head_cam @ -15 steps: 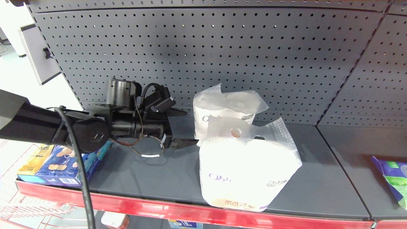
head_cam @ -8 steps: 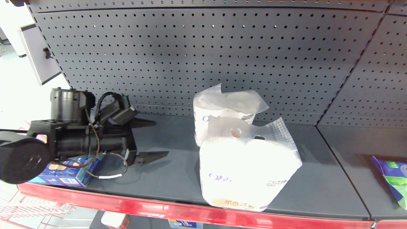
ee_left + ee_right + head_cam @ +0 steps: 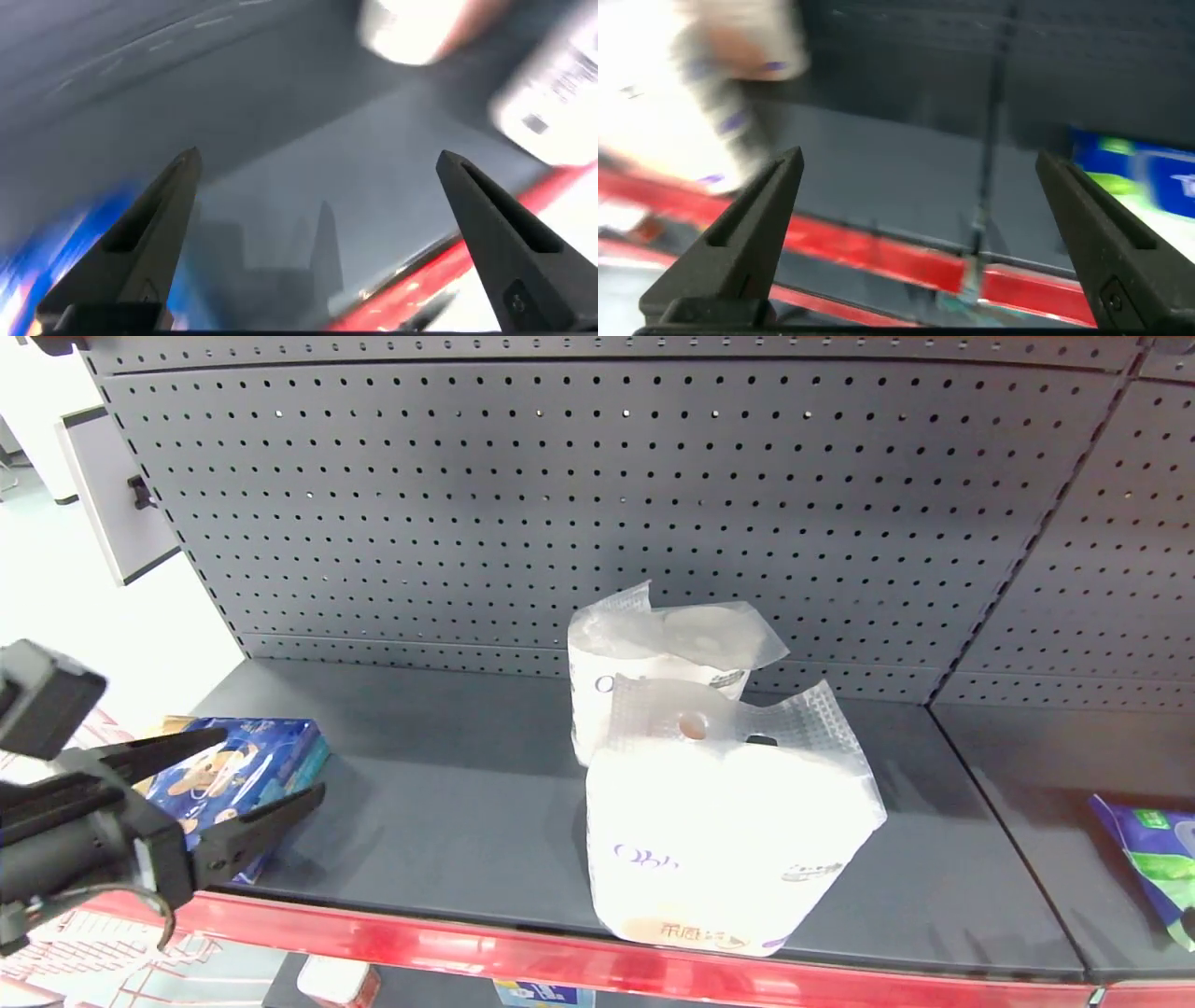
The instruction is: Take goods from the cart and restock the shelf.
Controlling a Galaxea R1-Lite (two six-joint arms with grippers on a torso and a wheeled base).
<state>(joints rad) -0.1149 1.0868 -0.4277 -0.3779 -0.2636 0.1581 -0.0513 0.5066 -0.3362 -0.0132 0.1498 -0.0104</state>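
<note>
Dark grey pegboard (image 3: 560, 504) backs the shelf (image 3: 448, 803), whose deck ends in a red front lip (image 3: 523, 961). Two white paper packs stand near the middle of the deck. The front pack (image 3: 728, 840) sits close to the front edge, and the rear pack (image 3: 653, 653) is just behind it, near the pegboard and apparently touching it. A blue biscuit box (image 3: 266, 739) lies at the left front corner, and a green-and-blue pouch (image 3: 1153, 859) lies at the near edge of the neighbouring bay to the right. The left gripper (image 3: 271, 763) hangs at that left front corner, partly outside the lip. Its fingers are spread wide with nothing between them, and their tips overlap the blue box in the head view, though I cannot tell whether they touch it. The right gripper (image 3: 917, 177) is also spread wide and empty, facing the shelf front from above the lip, towards the divider between the bays. With both grippers empty and goods already standing on the deck, this looks like the gap between one placement and the next pick. The next move probably calls for reaching to the cart for another item. That item should then go onto the bare deck left of the packs, without nudging the front pack off the edge.
</note>
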